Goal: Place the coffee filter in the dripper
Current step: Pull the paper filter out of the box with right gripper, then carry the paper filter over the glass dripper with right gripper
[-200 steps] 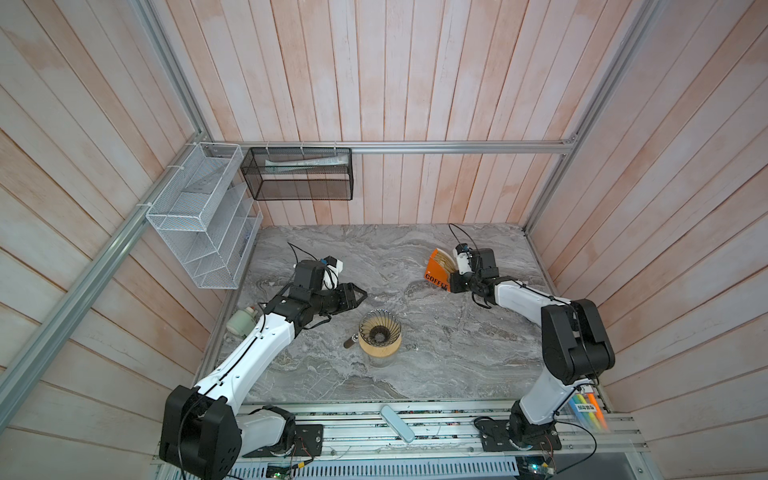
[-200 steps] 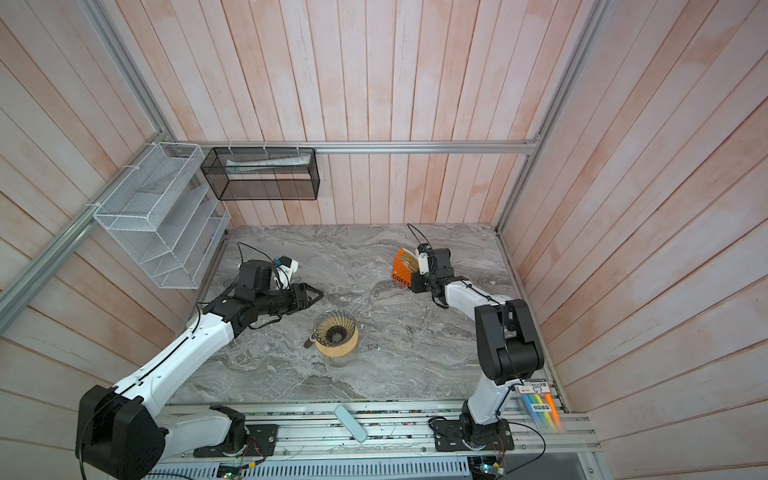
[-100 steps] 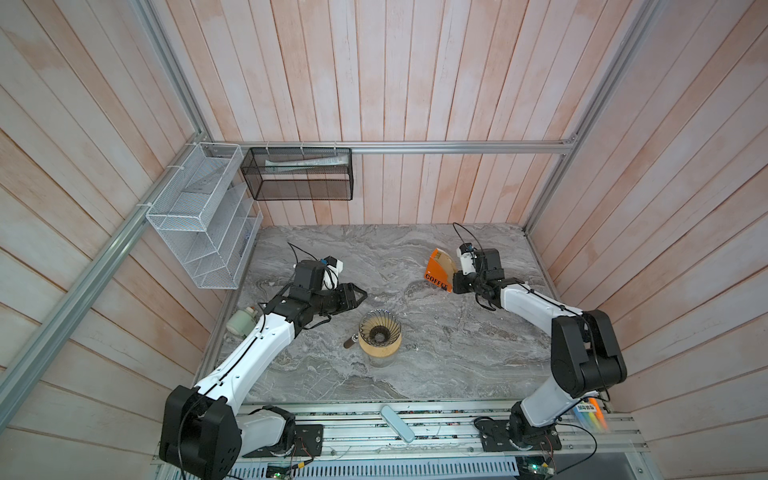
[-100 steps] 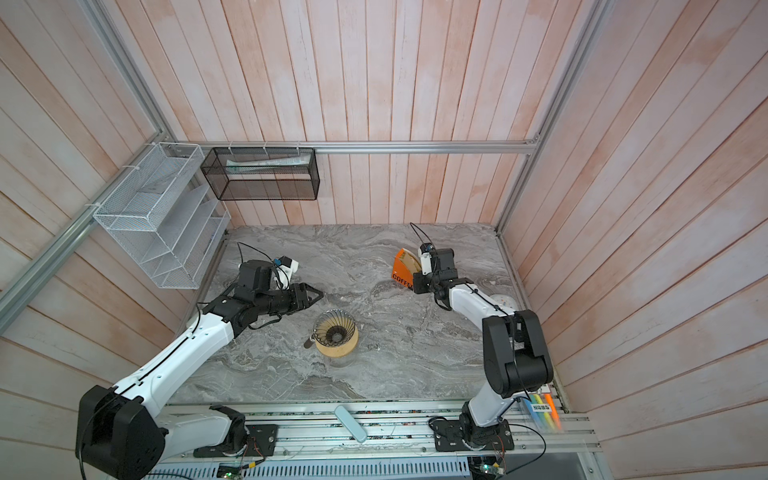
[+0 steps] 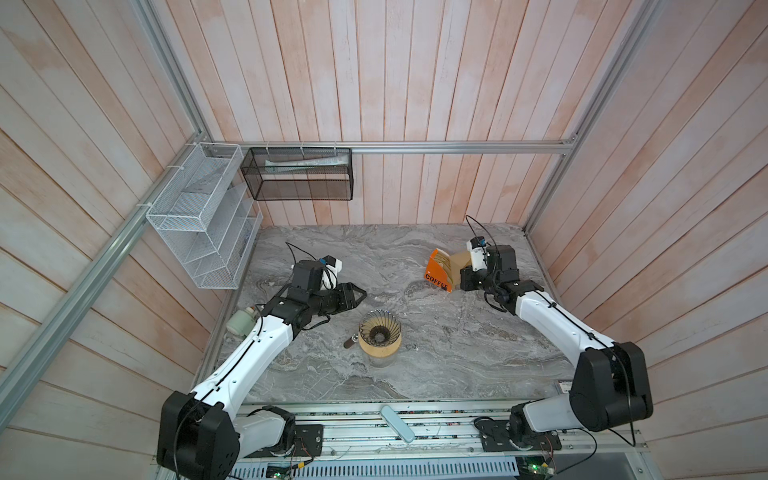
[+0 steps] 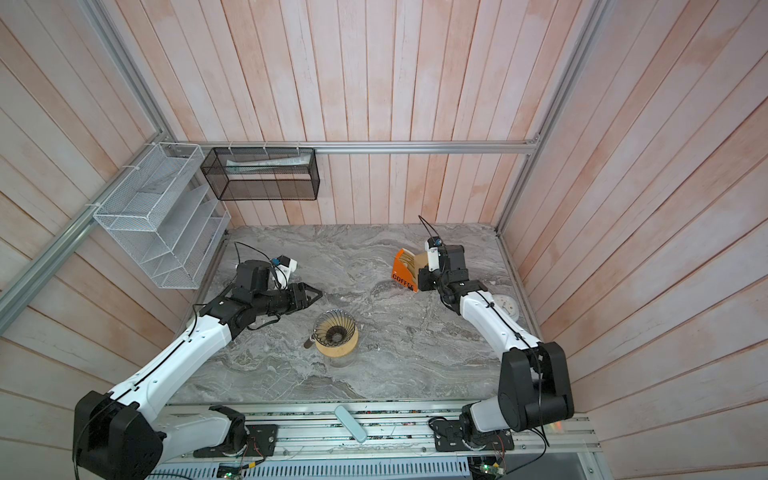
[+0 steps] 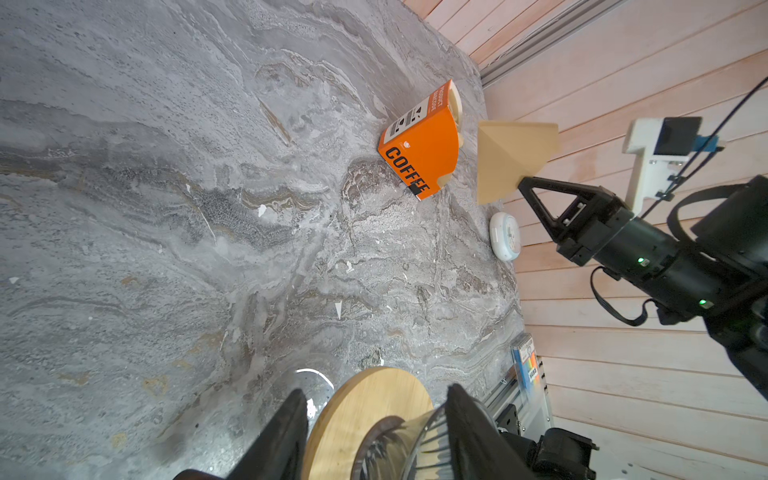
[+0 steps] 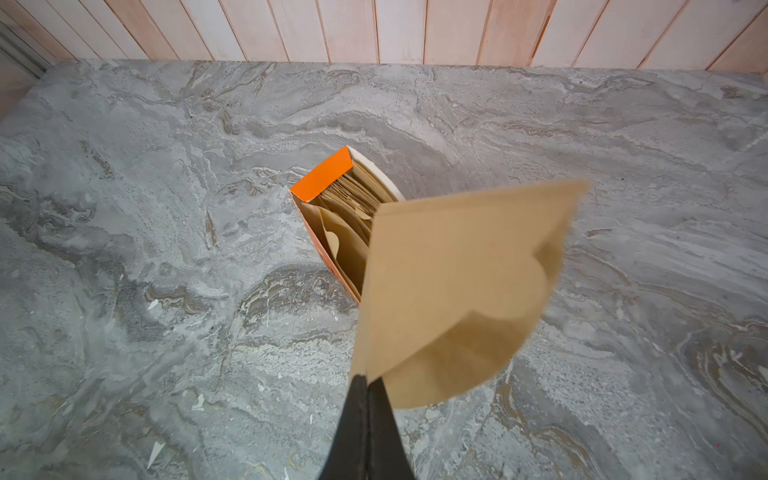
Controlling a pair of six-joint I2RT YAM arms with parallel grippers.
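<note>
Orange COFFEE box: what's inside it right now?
A stack of tan paper filters stands inside the orange COFFEE box. The coffee filter pinched in the right gripper hides part of the box's opening.

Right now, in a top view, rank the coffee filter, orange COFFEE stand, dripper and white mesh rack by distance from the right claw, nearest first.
1. coffee filter: held in the right claw.
2. orange COFFEE stand: just beside it.
3. dripper: mid-table, toward the front.
4. white mesh rack: left wall.
</note>
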